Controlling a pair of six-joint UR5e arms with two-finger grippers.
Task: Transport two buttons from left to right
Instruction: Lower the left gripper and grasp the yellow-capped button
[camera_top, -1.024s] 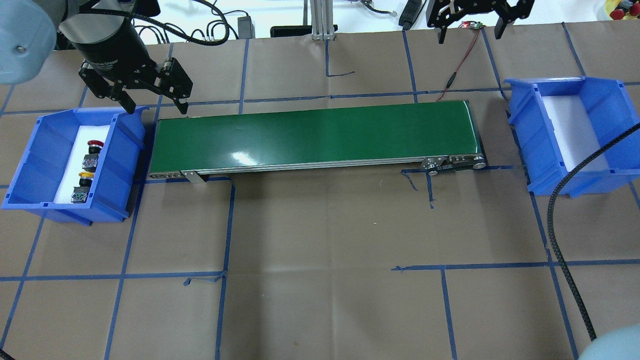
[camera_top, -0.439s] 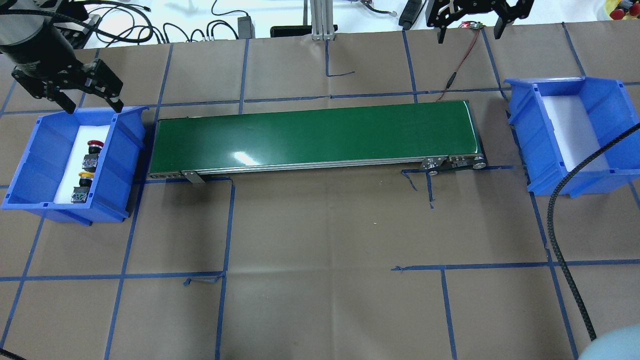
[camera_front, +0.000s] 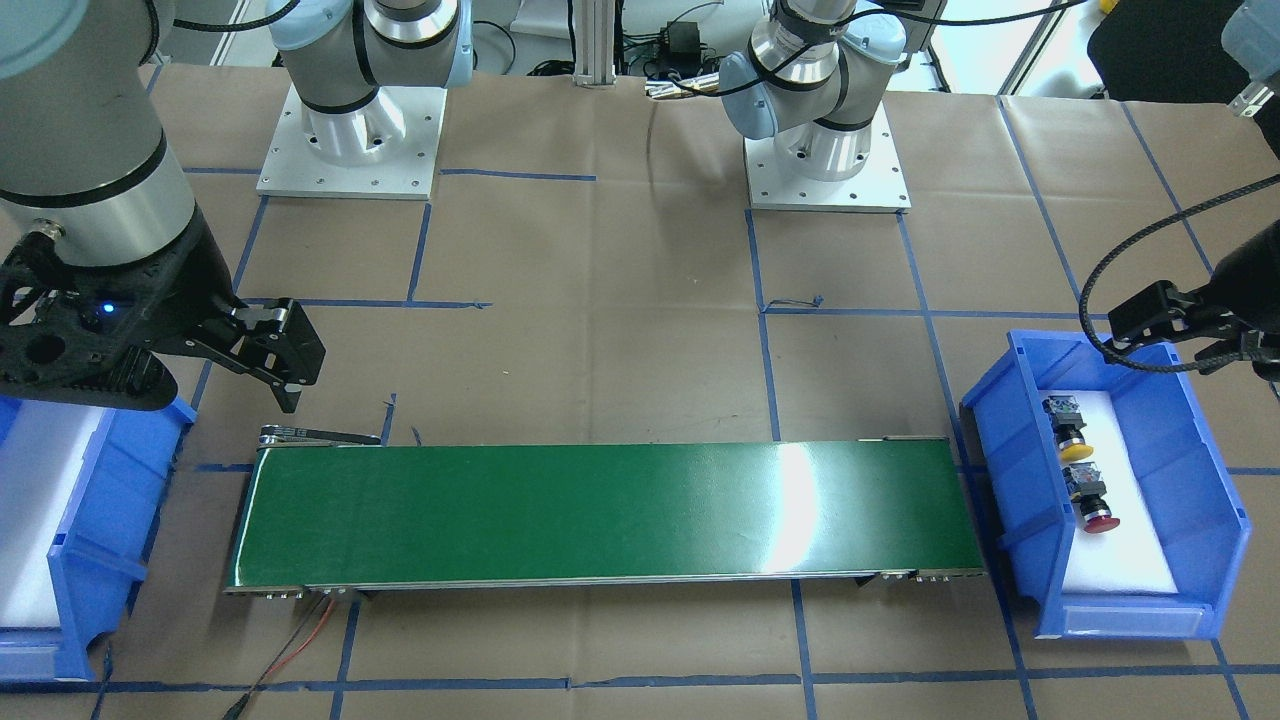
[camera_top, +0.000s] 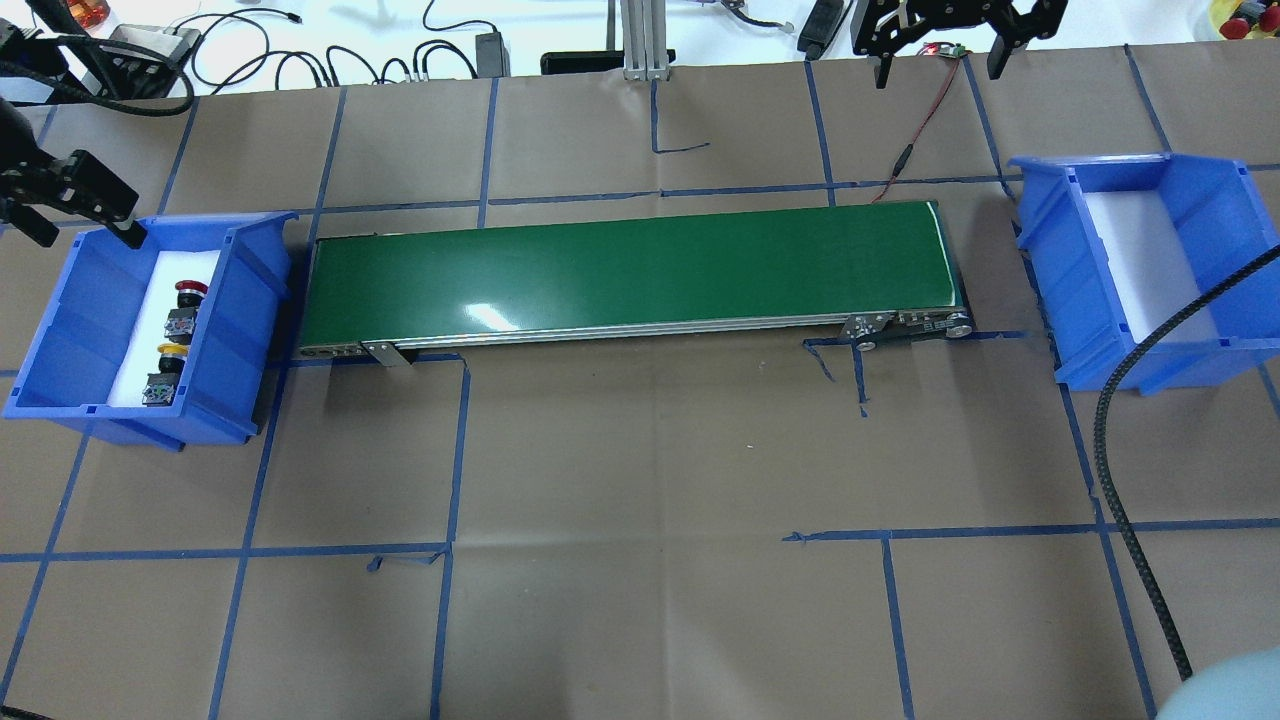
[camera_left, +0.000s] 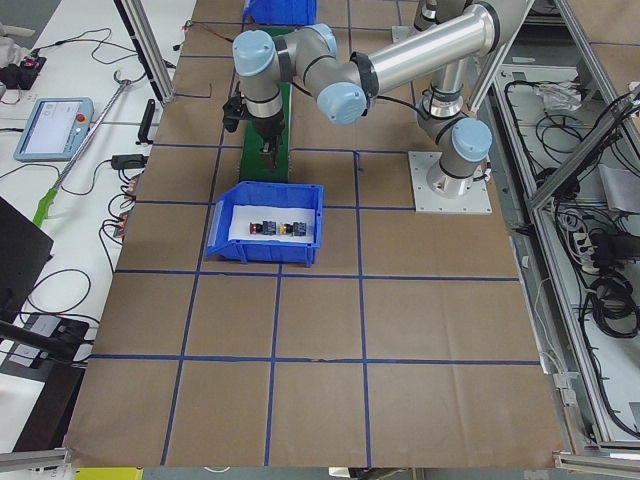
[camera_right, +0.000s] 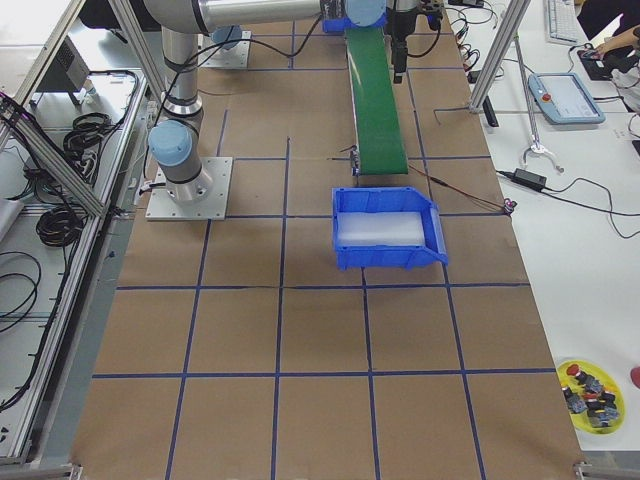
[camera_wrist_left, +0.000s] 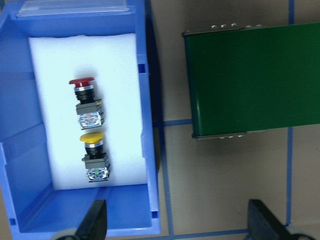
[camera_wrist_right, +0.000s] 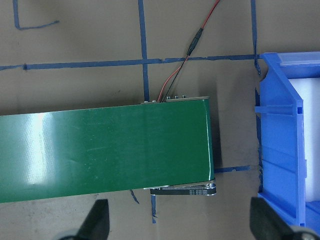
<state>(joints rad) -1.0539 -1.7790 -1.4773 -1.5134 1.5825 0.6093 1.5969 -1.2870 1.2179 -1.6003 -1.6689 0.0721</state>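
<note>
Two buttons lie on white foam in the left blue bin (camera_top: 245, 330). The red button (camera_top: 188, 292) is farther back and the yellow button (camera_top: 171, 352) is nearer; the left wrist view shows the red button (camera_wrist_left: 82, 82) and the yellow button (camera_wrist_left: 93, 137) on their sides. My left gripper (camera_top: 88, 235) hangs open above the bin's far end, holding nothing. In the left wrist view its fingertips (camera_wrist_left: 95, 220) frame the bin and the belt's end. My right gripper (camera_top: 938, 62) stands open and empty beyond the belt's right end.
A green conveyor belt (camera_top: 630, 270) runs between the left bin and the right blue bin (camera_top: 1200, 210), which holds only white foam. A red wire (camera_top: 920, 120) leads to the belt's far right corner. A black cable (camera_top: 1110, 440) crosses the table's right side.
My left gripper has swung left, from above the belt's left end to over the far end of the left bin. The right gripper and the buttons have not moved.
</note>
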